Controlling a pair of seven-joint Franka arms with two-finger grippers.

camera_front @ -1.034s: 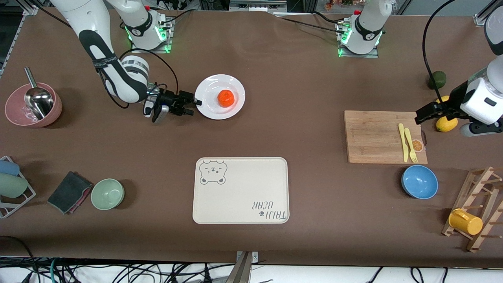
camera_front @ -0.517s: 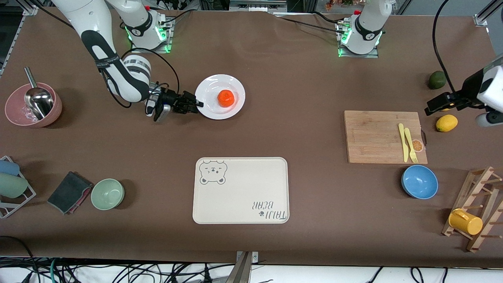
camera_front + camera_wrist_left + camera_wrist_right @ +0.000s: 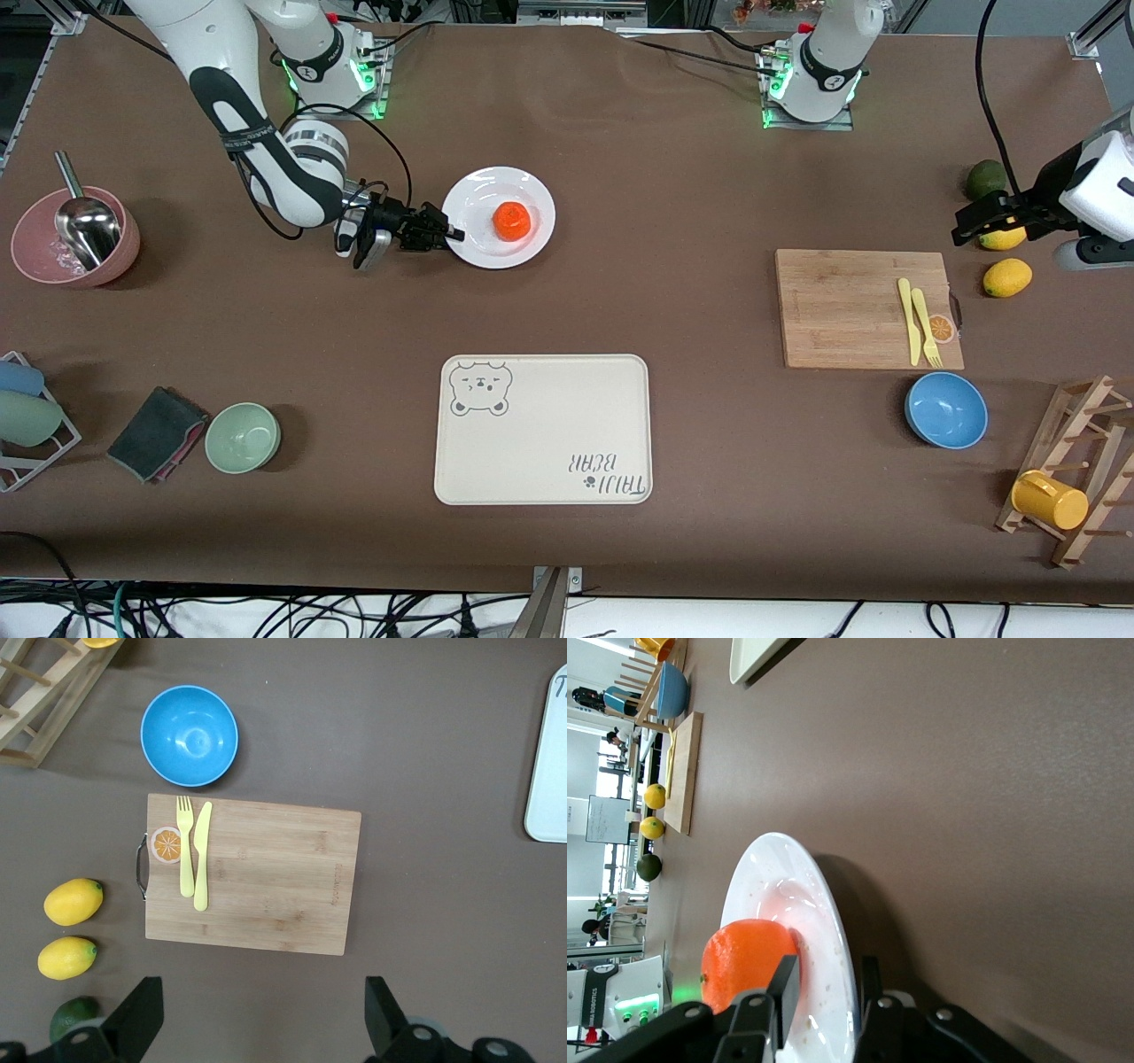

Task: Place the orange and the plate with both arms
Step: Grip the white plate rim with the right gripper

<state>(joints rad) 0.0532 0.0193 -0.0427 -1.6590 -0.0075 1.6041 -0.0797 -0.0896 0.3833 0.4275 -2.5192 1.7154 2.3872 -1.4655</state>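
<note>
The orange (image 3: pixel 511 221) lies on the white plate (image 3: pixel 483 250), which is on the table toward the right arm's end, farther from the front camera than the bear tray. My right gripper (image 3: pixel 447 234) is low at the plate's rim on the side toward the right arm. It is closing on that rim, one finger on top and one underneath. The right wrist view shows the orange (image 3: pixel 744 961) just past the upper finger, on the plate (image 3: pixel 793 895). My left gripper (image 3: pixel 966 226) hangs open and empty over the lemons; in its wrist view the left gripper (image 3: pixel 261 1019) shows only bare table between its fingers.
A cream bear tray (image 3: pixel 542 430) lies nearer the front camera than the plate. The wooden cutting board (image 3: pixel 842 310) holds a yellow fork and knife (image 3: pixel 918 321). Two lemons (image 3: pixel 1006 277) and a lime (image 3: pixel 983 179) lie beside it. Also present: a blue bowl (image 3: pixel 946 409), green bowl (image 3: pixel 243 437), pink bowl (image 3: pixel 35 257), mug rack (image 3: pixel 1076 474).
My right gripper has slid onto the plate's rim and its fingers are closing on it; the plate shifted slightly. My left gripper has moved off the lemon toward the lime, staying open.
</note>
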